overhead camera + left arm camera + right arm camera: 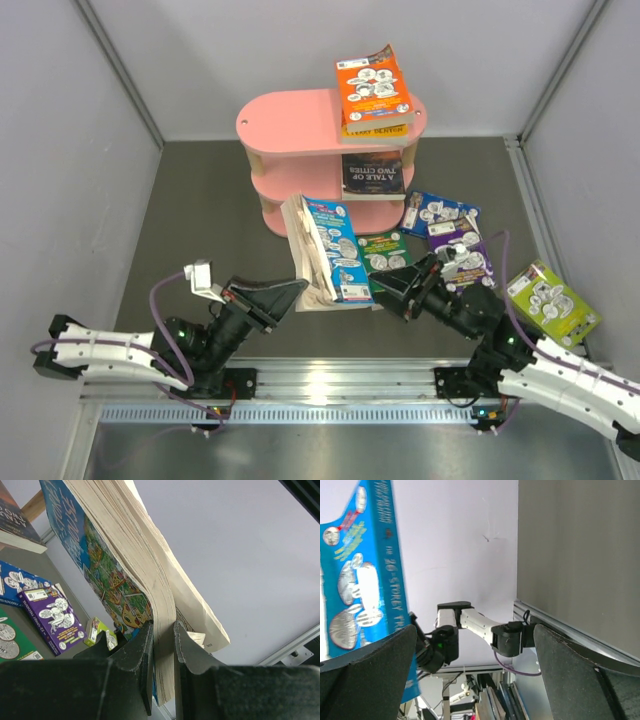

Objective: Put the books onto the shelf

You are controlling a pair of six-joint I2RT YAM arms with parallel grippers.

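Blue book [340, 250], gripped by left claw [164, 630], reads "26-STOREY".

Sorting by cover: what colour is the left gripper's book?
The book is blue, clearest in the top external view.

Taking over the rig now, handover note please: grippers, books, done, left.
Left gripper: shut on the blue book, held upright in front of the shelf. It pinches only part of the pages; the rest fan loose.
Right gripper: open, empty, beside the blue book's cover.
Done: orange book on yellow-spined book, top tier; dark book, middle tier.
Left: shelve the blue book, then the green book, navy book, purple book and lime book on the table.
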